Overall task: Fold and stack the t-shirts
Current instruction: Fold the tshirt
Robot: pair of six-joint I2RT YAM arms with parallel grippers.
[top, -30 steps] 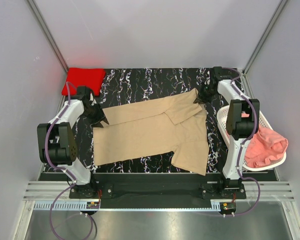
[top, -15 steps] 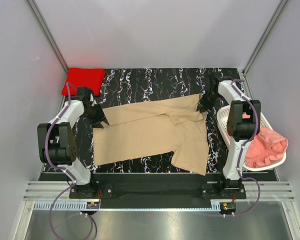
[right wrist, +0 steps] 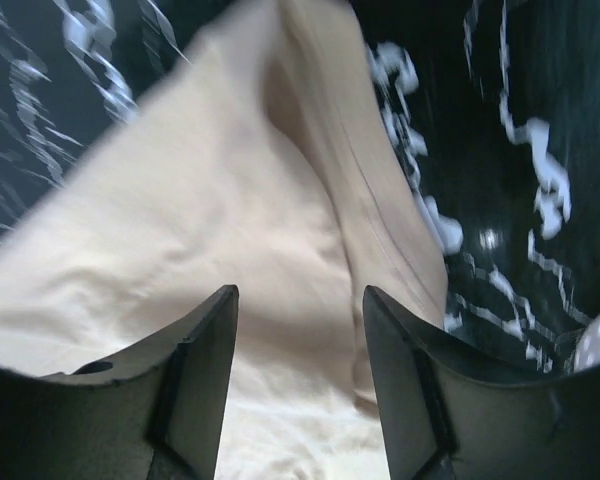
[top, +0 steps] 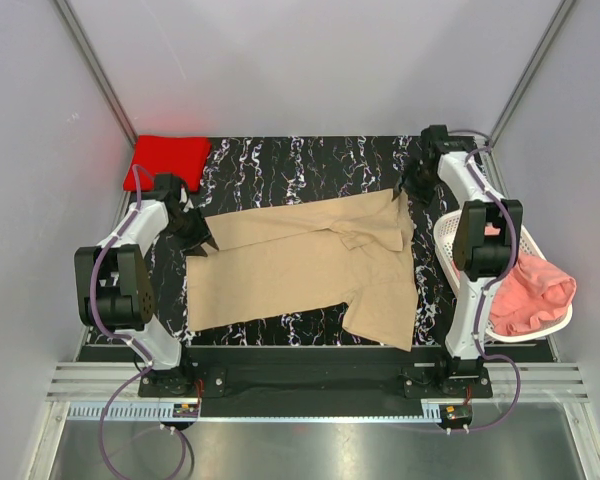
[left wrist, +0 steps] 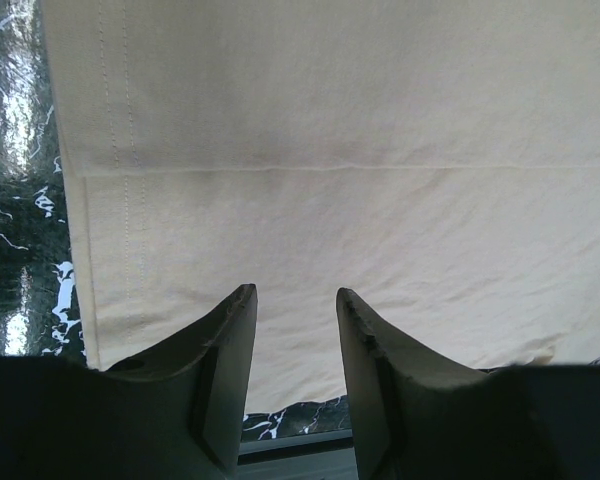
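Flanking one tan t-shirt (top: 300, 265), the left hand (top: 204, 242) and right hand (top: 404, 190) are shown parted; one red t-shirt (top: 167, 160) is seen beyond the left, one pink t-shirt (top: 530, 290) outside the right.

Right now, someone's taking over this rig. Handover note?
Left jaws: open, over the tan cloth t-shirt's hem edge. Right jaws: open, above its far right corner.
Tan shirt lies spread on the black marbled table, far sleeve folded in, near sleeve out.
Done: bright red cloth t-shirt folded, far left corner.
To do: finish the tan one, fold the salmon-pink cloth t-shirt crumpled in the white plastic lattice basket, stack all.
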